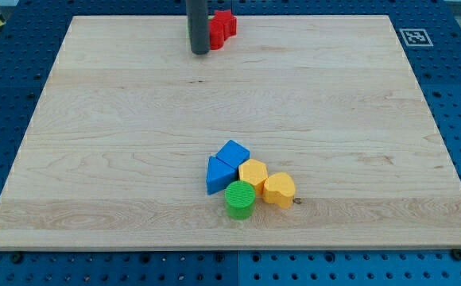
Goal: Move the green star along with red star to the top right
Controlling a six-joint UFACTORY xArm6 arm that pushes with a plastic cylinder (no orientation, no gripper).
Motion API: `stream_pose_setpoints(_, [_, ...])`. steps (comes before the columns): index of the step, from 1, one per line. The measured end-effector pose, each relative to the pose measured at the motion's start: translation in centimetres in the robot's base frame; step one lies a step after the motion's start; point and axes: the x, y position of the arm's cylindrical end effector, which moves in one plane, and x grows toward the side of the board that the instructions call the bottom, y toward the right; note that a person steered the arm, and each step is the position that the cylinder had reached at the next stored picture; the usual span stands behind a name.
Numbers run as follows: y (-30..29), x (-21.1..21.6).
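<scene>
Starting at the view's left, the wooden board [95, 119] lies bare there, pale grain running across it, with the blue pegboard table [8, 71] showing around its edges. Moving in toward the middle, up at the view's top, my tip [199, 52] stands on the board, the dark rod rising straight out of frame; there are no jaws on this rod, only the plain end. Just to its right, touching or nearly so, sits a red block [222, 26], partly hidden behind the rod, shape hard to call. Only a sliver of the green star can be made out behind the rod. Down near the view's bottom, well apart from the tip, a tight cluster: blue triangular block [217, 175], blue cube [233, 152], green cylinder [240, 199], yellow hexagon-like block [253, 173], then a yellow heart-like block [279, 190]. Far right, top corner, a printed marker [414, 36].
</scene>
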Motion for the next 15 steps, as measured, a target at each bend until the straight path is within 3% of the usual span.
stream_pose_setpoints(2, [-5.0, -2.8])
stream_pose_setpoints(5, [-3.0, -5.3])
stream_pose_setpoints(7, [-5.5, -7.1])
stream_pose_setpoints(15, [10.2, -5.4])
